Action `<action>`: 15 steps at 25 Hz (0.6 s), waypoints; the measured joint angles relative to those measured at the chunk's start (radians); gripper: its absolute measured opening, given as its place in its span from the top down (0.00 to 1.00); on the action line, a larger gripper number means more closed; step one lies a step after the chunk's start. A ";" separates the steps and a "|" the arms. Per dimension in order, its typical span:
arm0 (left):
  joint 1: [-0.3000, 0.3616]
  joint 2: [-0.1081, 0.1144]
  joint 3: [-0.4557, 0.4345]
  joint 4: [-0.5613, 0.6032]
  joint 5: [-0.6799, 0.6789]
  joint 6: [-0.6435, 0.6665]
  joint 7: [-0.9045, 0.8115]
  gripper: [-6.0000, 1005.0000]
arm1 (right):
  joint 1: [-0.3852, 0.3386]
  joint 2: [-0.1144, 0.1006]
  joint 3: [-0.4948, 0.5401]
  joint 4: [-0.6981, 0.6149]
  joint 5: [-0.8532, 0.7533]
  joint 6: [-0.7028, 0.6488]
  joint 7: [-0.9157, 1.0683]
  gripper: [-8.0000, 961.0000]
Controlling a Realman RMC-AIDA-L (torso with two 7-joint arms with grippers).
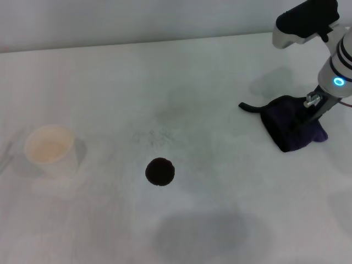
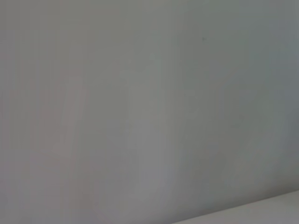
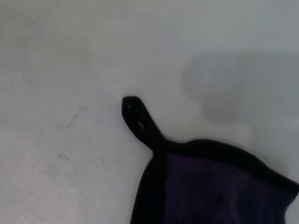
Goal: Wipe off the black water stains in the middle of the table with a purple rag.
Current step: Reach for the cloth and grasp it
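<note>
The black water stain (image 1: 160,171) is one small round blot on the white table (image 1: 220,71), a little left of the middle. The purple rag (image 1: 287,131) lies bunched at the right of the table, with its dark tail strip (image 1: 250,106) pointing left. My right gripper (image 1: 308,116) reaches down from the upper right and is in contact with the top of the rag. The right wrist view shows the rag (image 3: 215,186) and its tail (image 3: 140,119) lying on the table. The left gripper is out of view; its wrist view shows only a plain grey surface.
A pale paper cup (image 1: 49,149) stands at the left of the table. Faint grey speckles (image 1: 157,135) lie just beyond the stain. The table's far edge (image 1: 137,43) runs along the top.
</note>
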 joint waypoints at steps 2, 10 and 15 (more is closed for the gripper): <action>0.000 0.000 0.000 -0.002 -0.001 -0.001 0.007 0.12 | 0.003 0.000 0.001 -0.015 0.000 -0.006 0.000 0.21; 0.001 -0.002 0.000 -0.004 0.000 0.000 0.008 0.12 | 0.030 0.005 -0.005 -0.082 -0.034 -0.043 0.006 0.45; -0.002 0.000 0.000 -0.005 0.000 0.006 0.008 0.12 | 0.056 0.005 -0.004 -0.130 -0.049 -0.064 0.011 0.56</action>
